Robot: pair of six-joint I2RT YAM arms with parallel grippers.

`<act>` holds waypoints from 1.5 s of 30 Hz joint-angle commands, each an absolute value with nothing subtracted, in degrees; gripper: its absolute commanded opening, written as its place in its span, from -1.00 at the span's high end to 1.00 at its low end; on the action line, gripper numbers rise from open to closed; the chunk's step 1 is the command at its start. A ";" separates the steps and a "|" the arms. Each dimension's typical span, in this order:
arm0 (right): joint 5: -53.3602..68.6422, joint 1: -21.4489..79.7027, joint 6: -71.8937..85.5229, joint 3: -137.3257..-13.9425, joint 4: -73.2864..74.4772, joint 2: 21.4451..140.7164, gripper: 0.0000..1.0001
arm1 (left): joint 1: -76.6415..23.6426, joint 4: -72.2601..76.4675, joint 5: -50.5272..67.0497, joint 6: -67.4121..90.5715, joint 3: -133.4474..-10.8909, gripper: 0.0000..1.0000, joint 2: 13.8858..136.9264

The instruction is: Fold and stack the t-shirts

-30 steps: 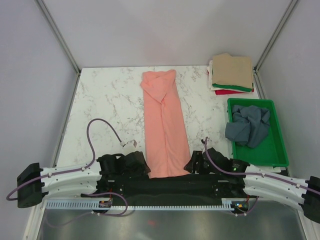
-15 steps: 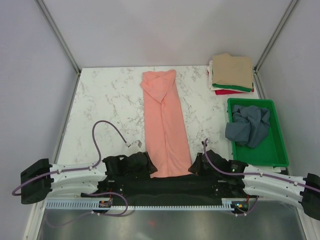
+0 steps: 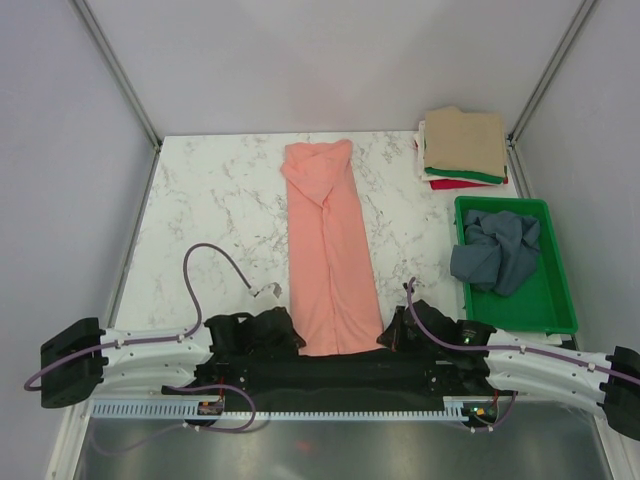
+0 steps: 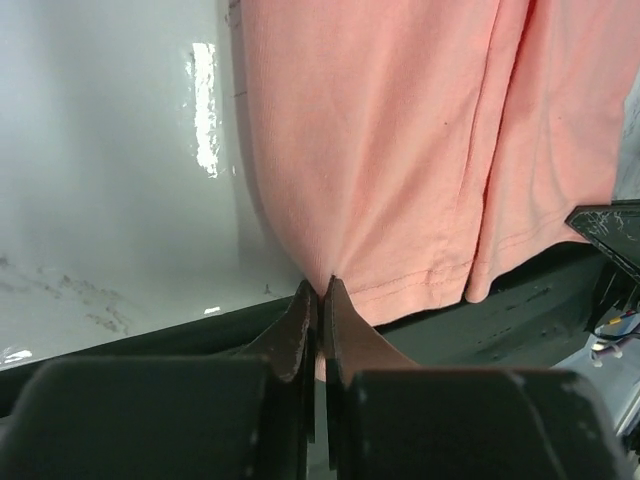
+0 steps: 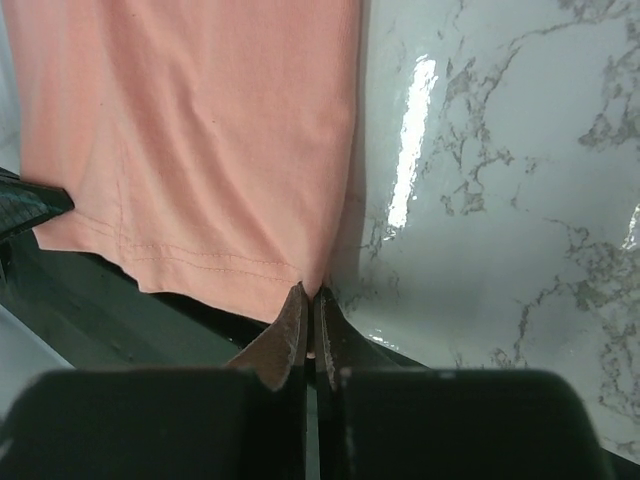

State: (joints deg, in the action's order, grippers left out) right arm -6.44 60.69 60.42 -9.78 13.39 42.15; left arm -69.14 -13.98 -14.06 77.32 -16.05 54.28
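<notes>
At mid-table, top cam: got the salmon-pink t-shirt (image 3: pixel 328 250) laid out as a long narrow strip on the marble table (image 3: pixel 210 200), collar end far, hem at the near edge against the black base bar (image 3: pixel 340 368). Spotting the left gripper (image 3: pixel 288 338) at the hem's left corner and the right gripper (image 3: pixel 392 332) at its right corner, both down low on the tabletop. Far right corner: seeing a folded stack (image 3: pixel 463 150) w/ a tan t-shirt (image 3: pixel 465 138) on top and green, white and red edges peeking out beneath. Just nearer than that, seeing the green tray (image 3: pixel 563 300) w/ a slate blue-grey t-shirt (image 3: pixel 495 250) crumpled inside, part of it spilling over the tray's left wall.

Over to left wrist cam: left gripper (image 4: pixel 320 292) clenched tight, pinching the salmon-pink t-shirt (image 4: pixel 400 130) right at the hem corner. Cloth puckering up from the pinch pt, stitched hem running off to the right, lengthwise fold line right of centre. Glossy table (image 4: pixel 120 150) on the left.

Right wrist cam now: same story mirrored. Right gripper (image 5: pixel 312 296) squeezed together on the other hem corner of the salmon-pink t-shirt (image 5: pixel 200 130), no gap btwn the tips. Shirt lying flat beyond, edge straight, veined table (image 5: pixel 500 200) on the right.
</notes>
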 commanded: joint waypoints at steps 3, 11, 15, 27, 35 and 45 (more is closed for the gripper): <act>-9.57 61.43 58.10 -17.36 20.82 42.45 1.00 | -69.61 -25.12 -17.66 76.21 -22.82 0.96 53.17; -17.67 59.24 49.31 -34.00 22.51 54.39 1.00 | -62.60 -33.31 -19.88 63.56 -37.96 0.85 57.74; -17.75 55.56 43.61 -41.11 20.31 61.42 1.00 | -55.74 -33.31 -17.67 56.97 -44.45 0.85 60.29; -12.66 41.14 31.82 -60.63 16.00 80.67 1.00 | -33.85 -26.37 -5.63 37.98 -58.60 0.84 79.09; -8.35 35.34 29.27 -67.49 13.89 91.74 1.00 | -28.31 -25.31 -0.35 33.49 -66.88 0.88 90.87; -3.78 30.42 27.86 -73.03 11.34 102.12 1.00 | -24.09 -26.01 3.69 30.94 -75.31 0.84 102.12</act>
